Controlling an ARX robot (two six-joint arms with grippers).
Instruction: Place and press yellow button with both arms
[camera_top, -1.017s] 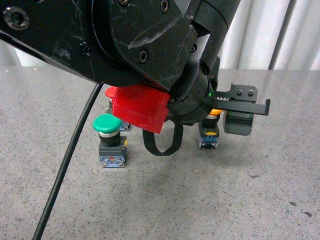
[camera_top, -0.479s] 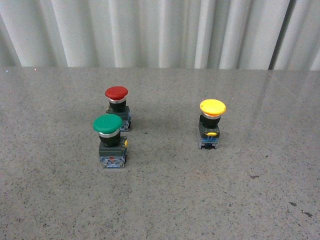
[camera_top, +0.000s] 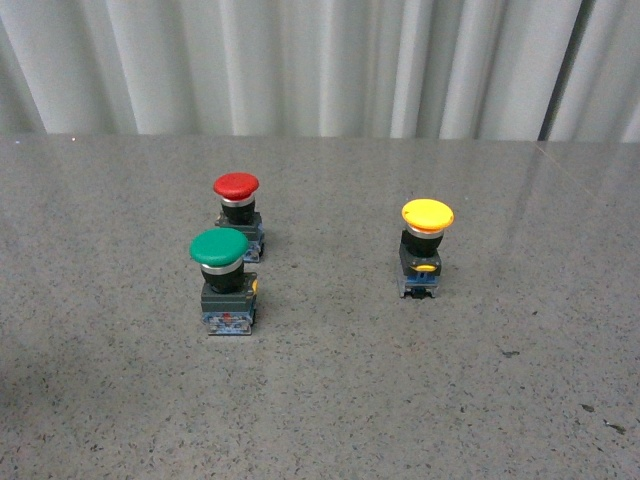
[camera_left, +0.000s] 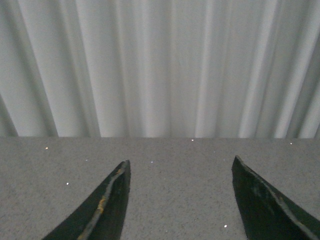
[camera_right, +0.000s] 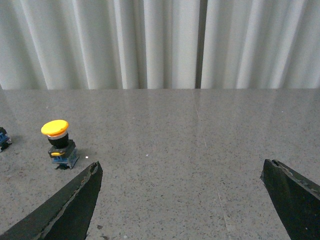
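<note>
yellow button (camera_top: 424, 245) upright: yellow mushroom cap, dark base; left claw (camera_left: 180, 160) and right claw (camera_right: 181, 162) gape apart.

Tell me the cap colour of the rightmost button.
Yellow; the yellow button shows best in the front view.

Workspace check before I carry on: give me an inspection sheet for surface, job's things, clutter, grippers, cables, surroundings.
Surface: grey speckled table, few dark specks front right.
Job's things: yellow button upright, alone on the right, nothing touching it.
Clutter: green button and red button upright on the left, red behind green.
Grippers: left gripper open, empty; right gripper open, empty.
Cables: nothing seen.
Surroundings: white pleated curtain behind the table.
</note>
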